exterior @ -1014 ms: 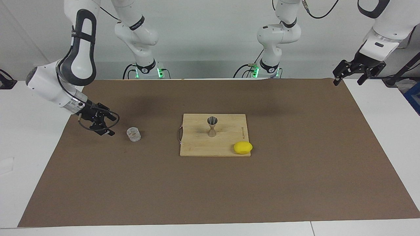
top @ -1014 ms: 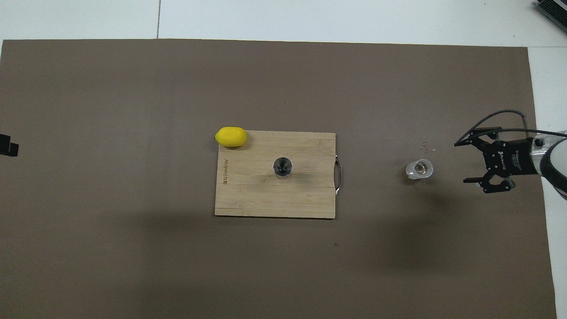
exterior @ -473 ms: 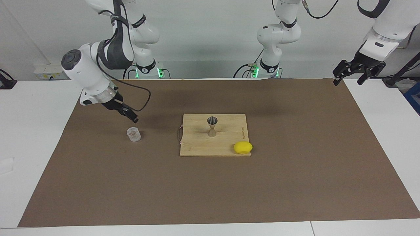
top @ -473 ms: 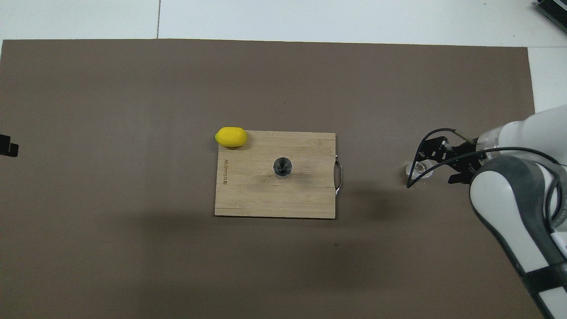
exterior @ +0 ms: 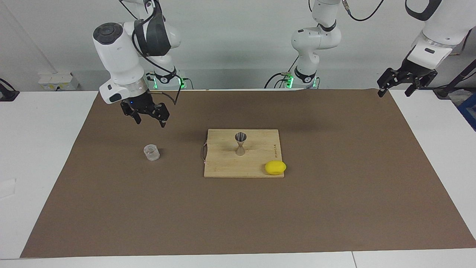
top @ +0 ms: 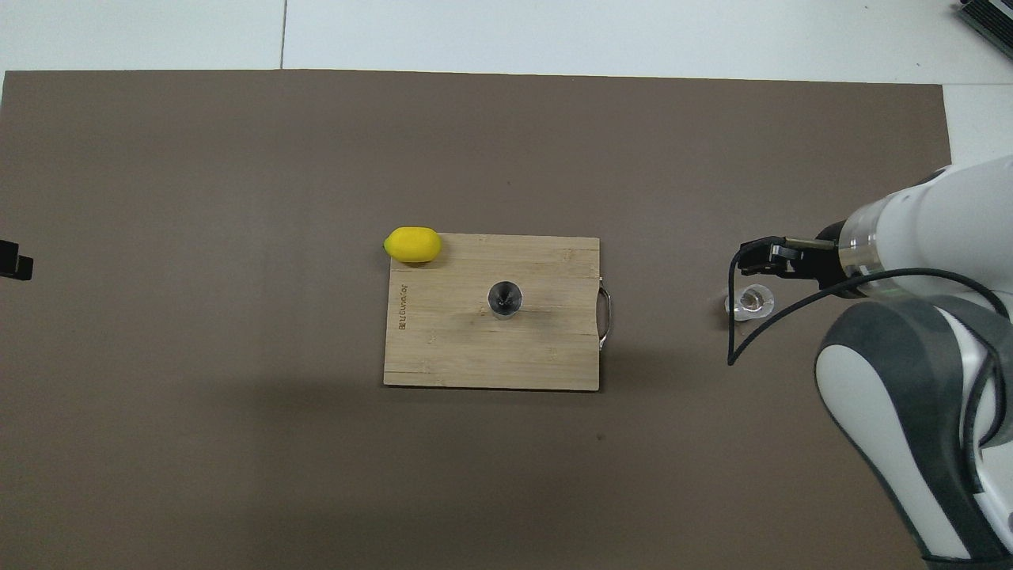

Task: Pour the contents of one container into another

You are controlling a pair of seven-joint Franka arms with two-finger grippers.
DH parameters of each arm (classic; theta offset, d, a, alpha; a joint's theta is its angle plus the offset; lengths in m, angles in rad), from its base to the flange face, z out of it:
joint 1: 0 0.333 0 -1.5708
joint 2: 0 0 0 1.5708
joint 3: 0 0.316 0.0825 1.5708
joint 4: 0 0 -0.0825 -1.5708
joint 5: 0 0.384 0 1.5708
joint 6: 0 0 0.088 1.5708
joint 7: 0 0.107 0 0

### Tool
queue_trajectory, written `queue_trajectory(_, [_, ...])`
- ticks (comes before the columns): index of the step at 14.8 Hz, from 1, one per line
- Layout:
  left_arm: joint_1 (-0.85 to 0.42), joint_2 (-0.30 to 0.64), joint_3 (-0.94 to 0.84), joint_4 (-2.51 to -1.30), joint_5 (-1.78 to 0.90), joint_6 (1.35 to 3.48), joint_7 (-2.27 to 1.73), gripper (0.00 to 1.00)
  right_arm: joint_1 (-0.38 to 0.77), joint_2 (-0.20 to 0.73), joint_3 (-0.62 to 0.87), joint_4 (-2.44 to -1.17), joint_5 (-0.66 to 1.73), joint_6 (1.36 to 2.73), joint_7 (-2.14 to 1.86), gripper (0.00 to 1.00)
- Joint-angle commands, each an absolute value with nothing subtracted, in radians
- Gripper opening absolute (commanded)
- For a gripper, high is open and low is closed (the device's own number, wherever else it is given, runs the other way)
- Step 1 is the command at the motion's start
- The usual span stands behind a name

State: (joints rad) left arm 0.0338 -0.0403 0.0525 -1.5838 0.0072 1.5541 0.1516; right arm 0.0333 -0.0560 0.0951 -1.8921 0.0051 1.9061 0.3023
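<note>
The small clear glass cup (exterior: 151,152) (top: 750,302) stands upright on the brown mat toward the right arm's end of the table. My right gripper (exterior: 150,121) (top: 752,260) hangs open in the air, pointing down over the mat close by the cup and touching nothing. The grey metal hourglass jigger (exterior: 240,143) (top: 504,299) stands upright in the middle of the wooden cutting board (exterior: 223,163) (top: 443,356). My left gripper (exterior: 395,92) (top: 12,265) waits open and empty above the middle of the mat's edge at the left arm's end.
A yellow lemon (exterior: 275,168) (top: 412,244) lies at the board's corner farthest from the robots, toward the left arm's end. The board's metal handle (exterior: 203,152) (top: 606,317) faces the cup. The brown mat (exterior: 334,208) covers most of the white table.
My right arm swung up from low beside the cup and turned its gripper to point down above the mat near the cup. Cup, jigger and left arm stayed put.
</note>
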Motion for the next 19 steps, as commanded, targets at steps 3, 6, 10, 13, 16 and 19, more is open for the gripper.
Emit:
queue_trajectory(3, [0.029, -0.064, 0.054, -1.606, 0.026, 1.546, 0.143, 1.0, 0.029, -0.044, 0.097, -1.743, -0.023, 1.763, 0.239, 1.0])
queue_trajectory(6, [0.028, -0.064, 0.054, -1.606, 0.026, 1.546, 0.143, 1.0, 0.029, -0.045, 0.097, -1.666, -0.023, 1.656, 0.233, 1.0])
queue_trajectory(10, [0.028, -0.064, 0.054, -1.608, 0.026, 1.545, 0.143, 1.0, 0.031, -0.035, 0.097, -1.6, -0.038, 1.589, 0.222, 0.99])
queue_trajectory(13, [0.023, -0.064, 0.048, -1.606, 0.026, 1.549, 0.144, 1.0, 0.028, -0.026, 0.097, -1.556, -0.043, 1.528, 0.221, 0.99])
queue_trajectory(16, [0.003, -0.064, 0.046, -1.606, 0.026, 1.554, 0.141, 1.0, 0.026, -0.011, 0.095, -1.542, -0.049, 1.509, 0.219, 0.99])
queue_trajectory(19, [-0.031, -0.063, 0.043, -1.606, 0.026, 1.557, 0.132, 1.0, 0.015, -0.011, 0.094, -1.539, -0.043, 1.502, 0.178, 0.95])
